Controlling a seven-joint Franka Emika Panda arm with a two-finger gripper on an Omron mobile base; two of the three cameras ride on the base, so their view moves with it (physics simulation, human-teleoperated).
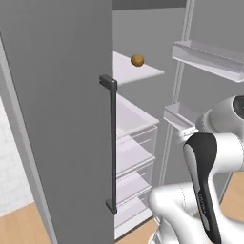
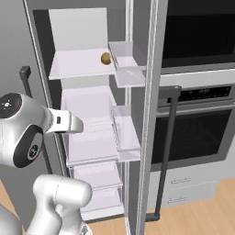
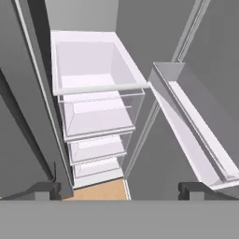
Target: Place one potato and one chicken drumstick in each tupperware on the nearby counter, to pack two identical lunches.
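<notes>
One tan-yellow potato (image 1: 137, 60) lies on the upper white shelf (image 1: 143, 71) of the open fridge; in the right base view the potato (image 2: 106, 58) sits at that shelf's right end, beside a door bin. My gripper (image 3: 120, 189) is open, its two dark fingertips (image 3: 46, 189) far apart with nothing between them. It points down into the fridge's lower part, over a white bin (image 3: 93, 65) and clear drawers, well below the potato. The chicken drumstick, the tupperware and the counter are out of view.
The closed grey fridge door with its dark bar handle (image 1: 112, 143) stands on the left. The open door carries white bins (image 1: 209, 57) on the right. Clear drawers (image 3: 98, 116) stack below. A black wall oven (image 2: 197, 133) stands right of the fridge.
</notes>
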